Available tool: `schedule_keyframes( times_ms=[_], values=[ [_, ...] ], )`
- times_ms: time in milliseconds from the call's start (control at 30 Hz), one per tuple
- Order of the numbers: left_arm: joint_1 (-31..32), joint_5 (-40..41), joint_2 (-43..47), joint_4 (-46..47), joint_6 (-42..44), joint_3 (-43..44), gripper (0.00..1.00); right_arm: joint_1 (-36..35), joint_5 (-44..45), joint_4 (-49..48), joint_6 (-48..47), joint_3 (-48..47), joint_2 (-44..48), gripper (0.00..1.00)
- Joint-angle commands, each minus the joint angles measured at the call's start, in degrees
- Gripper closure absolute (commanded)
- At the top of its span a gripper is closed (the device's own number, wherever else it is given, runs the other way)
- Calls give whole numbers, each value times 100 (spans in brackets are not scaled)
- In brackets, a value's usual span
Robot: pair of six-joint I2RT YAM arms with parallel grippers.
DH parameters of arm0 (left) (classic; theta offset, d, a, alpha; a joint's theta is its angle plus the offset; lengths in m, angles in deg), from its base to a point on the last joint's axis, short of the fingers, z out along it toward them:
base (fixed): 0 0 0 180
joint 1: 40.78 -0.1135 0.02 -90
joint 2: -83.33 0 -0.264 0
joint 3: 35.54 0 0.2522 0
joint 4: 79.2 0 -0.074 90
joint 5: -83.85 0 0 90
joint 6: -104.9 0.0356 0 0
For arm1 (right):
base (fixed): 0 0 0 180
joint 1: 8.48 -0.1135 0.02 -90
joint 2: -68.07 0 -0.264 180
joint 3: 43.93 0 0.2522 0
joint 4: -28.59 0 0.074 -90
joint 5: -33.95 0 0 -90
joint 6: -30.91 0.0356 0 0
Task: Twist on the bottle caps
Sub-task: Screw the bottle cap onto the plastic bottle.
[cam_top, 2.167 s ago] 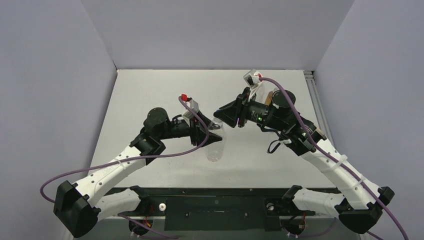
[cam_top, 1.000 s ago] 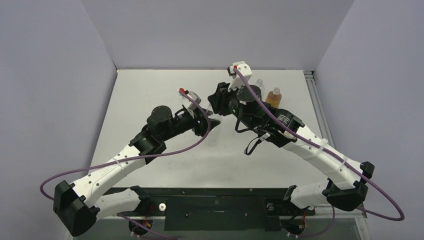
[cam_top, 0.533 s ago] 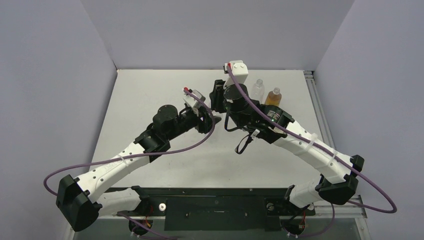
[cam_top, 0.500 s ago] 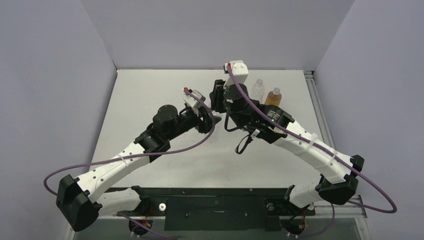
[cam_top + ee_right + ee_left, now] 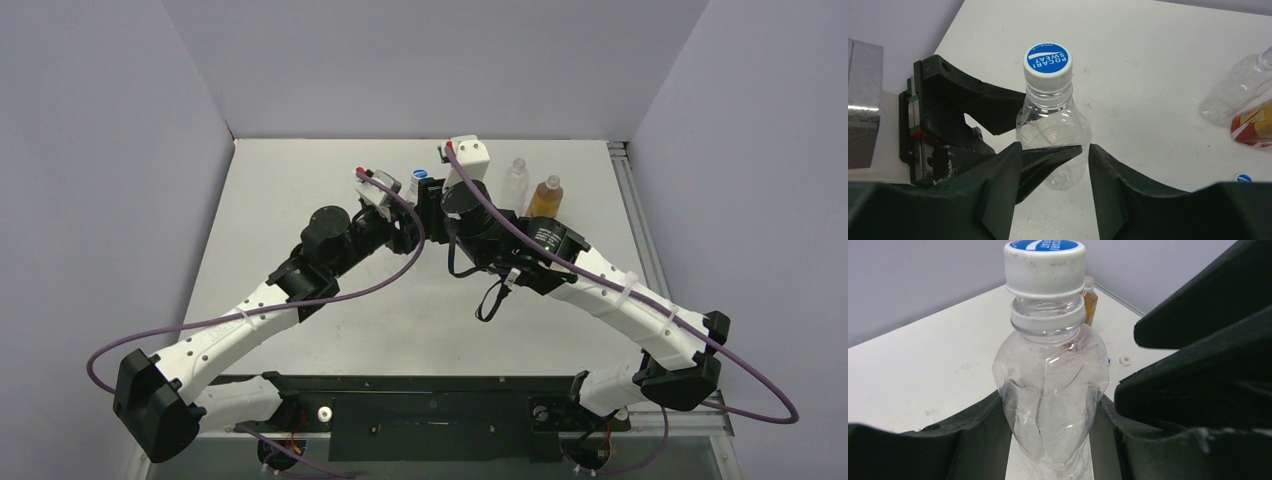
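"Which step?"

"Looks like tightening the cap [image 5: 1048, 60] on the bottle [image 5: 1055, 120]; the left gripper [image 5: 1055, 430] pinches its body, upright, far along the table [image 5: 300, 180]."

"Next?"

"Right gripper [image 5: 1054, 165], spread beside the bottle, should rise, grip the cap, twist."

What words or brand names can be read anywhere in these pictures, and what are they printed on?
"POCARI SWEAT": on the blue top of the cap sitting on the clear bottle in the middle, seen upside down in the right wrist view.
"OPEN": tiny, near the rim of that same cap, barely legible.
Red label on the amber bottle: has print, too blurred to read.
Loose blue-and-white cap on the table: too small to read.
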Motion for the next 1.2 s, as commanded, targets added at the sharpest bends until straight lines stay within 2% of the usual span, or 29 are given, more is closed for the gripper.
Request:
schedule_keyframes(
  times_ms=[0,300,567,733,833,1000,1167],
  values=[
    [19,29,76,507,24,234,100,-53,-110,123,48,-83,201,49],
    [12,-313,245,386,131,89,100,137,-377,-146,-188,311,774,29],
    [-13,-1365,401,182,153,29,100,867,-2714,-1060,-744,1009,1620,18],
    [-16,-2101,488,191,62,-59,100,1635,-3887,-1411,-773,1093,1730,16],
    [-10,-2487,522,210,7,-85,100,1854,-4608,-1789,-676,1136,1639,15],
    [-6,-2804,536,240,-75,-82,100,1923,-4933,-2027,-564,1094,1418,14],
    [-2,-2915,518,234,-109,-55,100,1865,-4900,-2205,-455,1183,1342,14]
  ],
)
